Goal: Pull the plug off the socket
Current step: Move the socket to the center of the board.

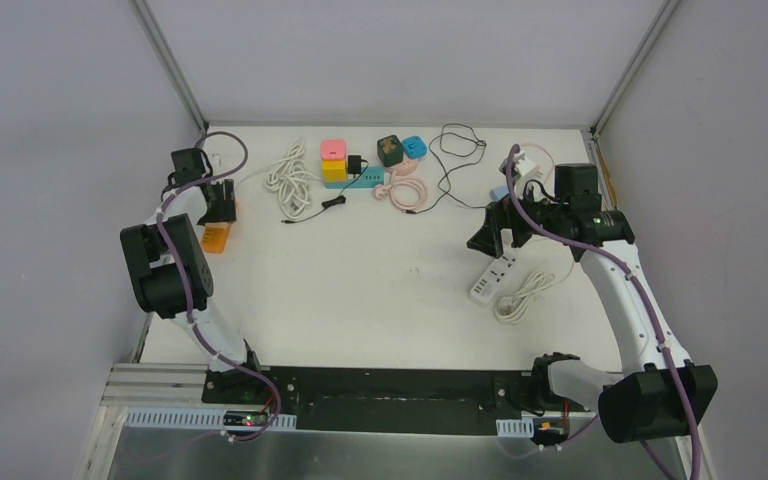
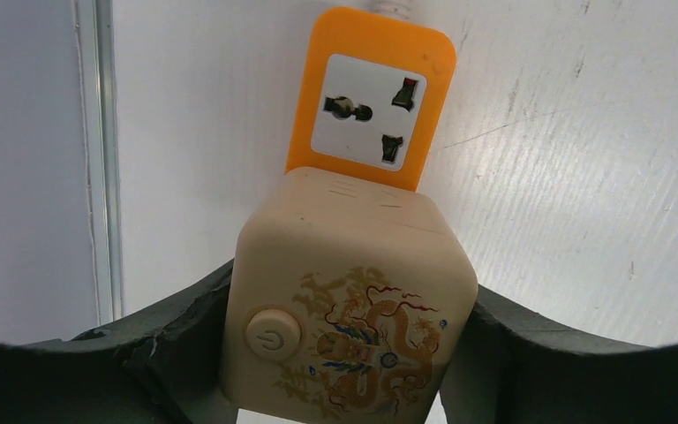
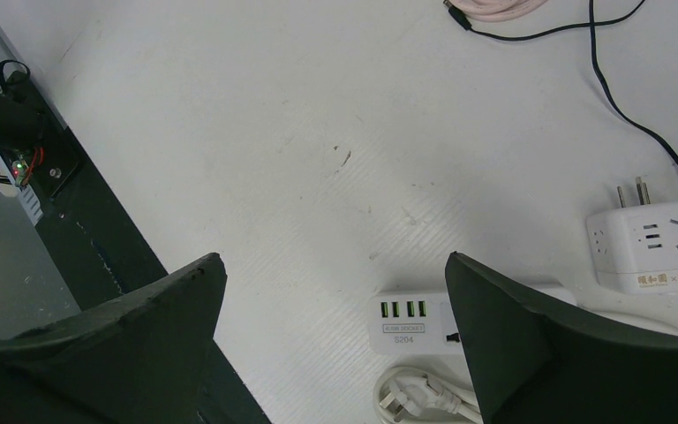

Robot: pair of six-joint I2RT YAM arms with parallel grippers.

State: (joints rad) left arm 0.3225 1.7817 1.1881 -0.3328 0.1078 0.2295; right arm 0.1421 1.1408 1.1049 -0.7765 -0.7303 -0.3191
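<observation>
My left gripper (image 2: 349, 353) is shut on a beige cube plug (image 2: 349, 300) with a dragon print and a power button. The cube covers the near end of an orange socket strip (image 2: 371, 97), whose one visible outlet is empty. I cannot tell whether the cube is seated in the strip or lifted off it. In the top view the left gripper (image 1: 218, 200) is at the far left, just beyond the orange strip (image 1: 216, 238). My right gripper (image 3: 335, 291) is open and empty above a white power strip (image 3: 410, 322), and it shows at the right in the top view (image 1: 495, 235).
A white cube adapter (image 3: 653, 243) and a coiled white cable (image 3: 415, 397) lie by the white strip (image 1: 493, 277). At the back are pink and yellow cubes (image 1: 334, 160), a teal strip (image 1: 370, 180), a dark cube (image 1: 391, 150), a blue cube (image 1: 415, 147), and white (image 1: 290, 180), pink (image 1: 407, 190) and black cables (image 1: 455, 150).
</observation>
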